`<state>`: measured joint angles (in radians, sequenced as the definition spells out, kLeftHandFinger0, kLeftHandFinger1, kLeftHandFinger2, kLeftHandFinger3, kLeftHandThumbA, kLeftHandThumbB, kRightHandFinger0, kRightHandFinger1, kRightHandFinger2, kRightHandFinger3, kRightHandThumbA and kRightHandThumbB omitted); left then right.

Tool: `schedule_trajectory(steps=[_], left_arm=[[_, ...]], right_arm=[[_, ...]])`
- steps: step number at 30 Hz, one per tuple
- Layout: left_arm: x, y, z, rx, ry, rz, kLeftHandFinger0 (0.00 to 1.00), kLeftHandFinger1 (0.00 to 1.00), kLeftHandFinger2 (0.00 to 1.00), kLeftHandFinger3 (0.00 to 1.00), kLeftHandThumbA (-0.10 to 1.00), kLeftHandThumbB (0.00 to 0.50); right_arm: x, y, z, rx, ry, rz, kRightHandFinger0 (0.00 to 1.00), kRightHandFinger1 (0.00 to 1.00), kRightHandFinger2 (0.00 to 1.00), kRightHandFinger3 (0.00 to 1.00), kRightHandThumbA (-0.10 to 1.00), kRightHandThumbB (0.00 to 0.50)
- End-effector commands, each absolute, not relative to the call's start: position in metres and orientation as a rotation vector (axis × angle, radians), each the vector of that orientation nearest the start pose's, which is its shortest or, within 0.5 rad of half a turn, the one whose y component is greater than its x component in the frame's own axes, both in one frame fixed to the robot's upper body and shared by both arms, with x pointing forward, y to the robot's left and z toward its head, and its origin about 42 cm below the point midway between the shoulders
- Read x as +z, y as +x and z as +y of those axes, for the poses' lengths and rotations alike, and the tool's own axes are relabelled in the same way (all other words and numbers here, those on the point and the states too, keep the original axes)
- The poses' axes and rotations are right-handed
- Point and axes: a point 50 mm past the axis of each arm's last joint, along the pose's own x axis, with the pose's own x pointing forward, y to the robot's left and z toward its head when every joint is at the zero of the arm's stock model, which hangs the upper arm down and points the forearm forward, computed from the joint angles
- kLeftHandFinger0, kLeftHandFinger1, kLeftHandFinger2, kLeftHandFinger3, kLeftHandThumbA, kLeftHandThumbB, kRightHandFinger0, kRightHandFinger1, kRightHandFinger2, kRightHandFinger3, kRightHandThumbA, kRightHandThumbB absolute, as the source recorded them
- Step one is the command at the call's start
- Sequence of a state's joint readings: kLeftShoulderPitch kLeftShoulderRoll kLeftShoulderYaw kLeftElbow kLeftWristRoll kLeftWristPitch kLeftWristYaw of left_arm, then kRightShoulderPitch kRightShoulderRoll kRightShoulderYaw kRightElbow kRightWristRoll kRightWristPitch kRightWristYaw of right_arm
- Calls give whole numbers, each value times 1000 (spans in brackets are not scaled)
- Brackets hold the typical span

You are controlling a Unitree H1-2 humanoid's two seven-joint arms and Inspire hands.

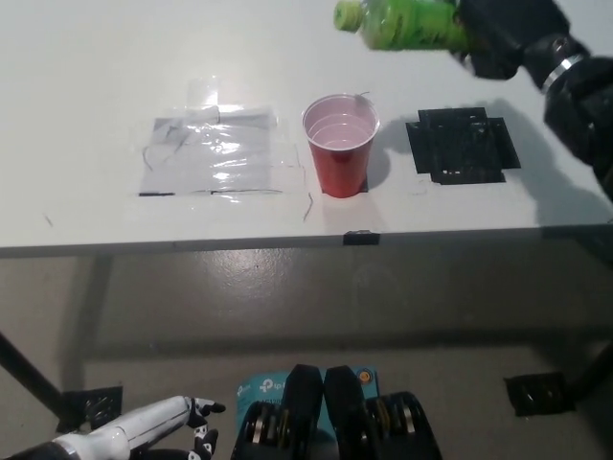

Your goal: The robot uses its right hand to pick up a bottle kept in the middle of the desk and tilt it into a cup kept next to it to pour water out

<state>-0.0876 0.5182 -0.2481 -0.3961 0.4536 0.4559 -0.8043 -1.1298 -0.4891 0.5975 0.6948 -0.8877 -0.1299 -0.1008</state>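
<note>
Right hand (503, 38) grips the green bottle (397, 24) tipped sideways beyond the red cup (339, 144); left hand (163, 426) rests low, fingers loosely apart

On the surface (86, 86) the cup (340, 144) stands near the front edge, with a taped plastic sheet (213, 153) lying to its left and a flat tape patch (462, 145) lying to its right. The bottle (397, 23) is held on its side in the right robot hand (498, 36), above the surface, behind the cup and a little to its right, its cap end toward the left. The left robot hand (158, 425) is low at the bottom left, in front of the surface and below its edge.
</note>
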Motion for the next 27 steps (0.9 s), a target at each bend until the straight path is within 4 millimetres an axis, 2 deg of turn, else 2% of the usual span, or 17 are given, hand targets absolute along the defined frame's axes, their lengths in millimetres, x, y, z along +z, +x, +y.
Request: schedule_trajectory(steps=[1, 4, 5, 6, 10, 12, 14, 16, 18, 19, 21, 23, 25, 27], left_arm=[[187, 278, 272, -760, 949, 310, 1000, 1000, 1000, 1000, 1000, 367], [188, 279, 273, -758, 942, 309, 1000, 1000, 1000, 1000, 1000, 347], [189, 279, 273, -755, 949, 308, 1000, 1000, 1000, 1000, 1000, 357], [189, 279, 273, -753, 951, 305, 1000, 1000, 1000, 1000, 1000, 354], [192, 280, 273, -754, 951, 299, 1000, 1000, 1000, 1000, 1000, 341], [192, 281, 273, -757, 951, 301, 1000, 1000, 1000, 1000, 1000, 346], [194, 282, 274, -757, 947, 298, 1000, 1000, 1000, 1000, 1000, 335], [194, 282, 274, -753, 945, 299, 1000, 1000, 1000, 1000, 1000, 333], [194, 283, 274, -751, 949, 299, 1000, 1000, 1000, 1000, 1000, 338], [194, 283, 274, -752, 958, 300, 1000, 1000, 1000, 1000, 1000, 363], [194, 282, 273, -750, 963, 297, 1000, 1000, 1000, 1000, 1000, 366], [194, 282, 275, -744, 959, 297, 1000, 1000, 1000, 1000, 1000, 364], [194, 282, 275, -745, 955, 297, 1000, 1000, 1000, 1000, 1000, 356], [194, 282, 275, -749, 960, 300, 1000, 1000, 1000, 1000, 1000, 359]], right_arm=[[440, 552, -216, 34, -1816, -775, 0, 2, 160, 454, 28, 115], [443, 552, -215, 36, -1842, -789, 0, 0, 143, 487, 25, 115], [444, 552, -214, 42, -1872, -787, 0, 0, 137, 513, 31, 86], [444, 552, -212, 48, -1886, -806, 0, 0, 110, 520, 39, 108], [449, 551, -209, 50, -1936, -876, 0, 0, 53, 452, -5, 164], [450, 550, -206, 62, -1976, -927, 0, 0, 17, 433, 5, 152], [451, 551, -206, 72, -2004, -970, 0, 0, 22, 397, 0, 152], [454, 551, -206, 91, -2030, -959, 0, 0, 35, 386, 2, 128], [456, 550, -208, 89, -2045, -982, 0, 0, 28, 401, -27, 158], [457, 549, -210, 84, -2058, -1011, 0, 0, 5, 422, -19, 184], [461, 549, -217, 85, -2079, -1048, 0, 0, 0, 426, -8, 197], [466, 550, -217, 87, -2115, -1067, 0, 0, 0, 428, -11, 193], [470, 549, -223, 68, -2158, -1094, 0, 0, 0, 259, -21, 155], [476, 550, -229, 70, -2187, -1083, 0, 0, 0, 281, -50, 140]])
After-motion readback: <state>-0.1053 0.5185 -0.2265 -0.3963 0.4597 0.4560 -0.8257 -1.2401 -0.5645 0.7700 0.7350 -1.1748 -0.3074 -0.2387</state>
